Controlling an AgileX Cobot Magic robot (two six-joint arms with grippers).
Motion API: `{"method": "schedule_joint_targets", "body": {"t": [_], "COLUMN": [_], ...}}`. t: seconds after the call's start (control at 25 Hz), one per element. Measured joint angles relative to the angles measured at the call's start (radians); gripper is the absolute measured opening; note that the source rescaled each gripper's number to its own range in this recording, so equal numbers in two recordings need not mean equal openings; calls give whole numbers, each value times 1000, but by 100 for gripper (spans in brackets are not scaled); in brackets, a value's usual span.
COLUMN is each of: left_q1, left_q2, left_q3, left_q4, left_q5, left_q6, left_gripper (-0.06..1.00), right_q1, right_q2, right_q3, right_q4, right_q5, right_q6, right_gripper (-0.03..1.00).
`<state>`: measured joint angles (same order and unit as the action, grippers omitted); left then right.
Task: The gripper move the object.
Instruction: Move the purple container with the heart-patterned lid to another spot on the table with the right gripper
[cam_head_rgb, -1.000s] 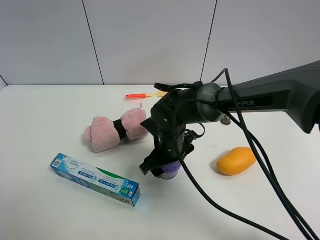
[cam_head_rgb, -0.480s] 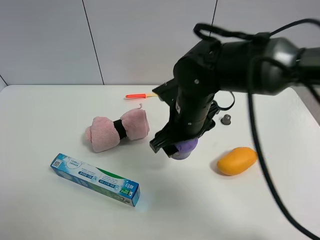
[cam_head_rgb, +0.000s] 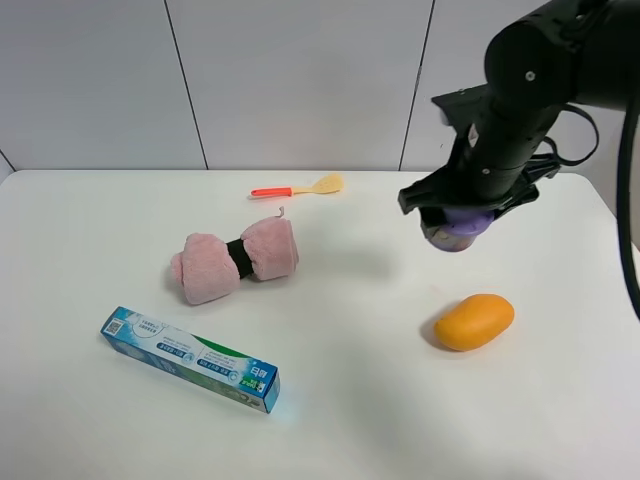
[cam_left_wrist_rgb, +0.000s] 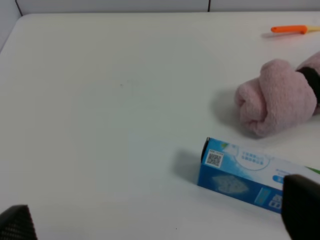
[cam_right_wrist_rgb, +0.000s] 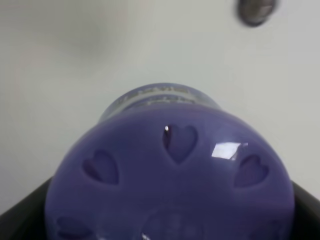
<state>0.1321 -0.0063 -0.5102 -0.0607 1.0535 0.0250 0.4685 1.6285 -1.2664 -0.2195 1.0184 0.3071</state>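
the right gripper is now riding high above the bench, beyond the mango, having lifted away from its lower spot near the towel; transport is judged under way, with placing pending. its jaws are clamping the object, a squat purple tub showing heart-shaped marks on its domed top. the left gripper is idling, jaws apart

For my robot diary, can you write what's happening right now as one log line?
right jaws: shut on purple container | container: in air above table | mango: lying on table | left jaws: open
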Motion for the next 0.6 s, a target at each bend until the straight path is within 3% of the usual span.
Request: {"method": "schedule_joint_targets", "body": {"t": [0.12,0.32,0.6], "left_q1": [0,0,0], "left_q2": [0,0,0], "left_q3": [0,0,0], "left_q4": [0,0,0], "left_q5": [0,0,0], "left_q6": [0,0,0], "left_gripper": [100,100,100], "right_q1": [-106,-200,-292], "right_q2": [6,59,259], "right_q3": [0,-8,-188], "right_q4": [-11,-46,-61], "right_q5": [-51,-92,-116], "right_q6": [-1,-19,-25], "right_gripper": [1,1,1]}}
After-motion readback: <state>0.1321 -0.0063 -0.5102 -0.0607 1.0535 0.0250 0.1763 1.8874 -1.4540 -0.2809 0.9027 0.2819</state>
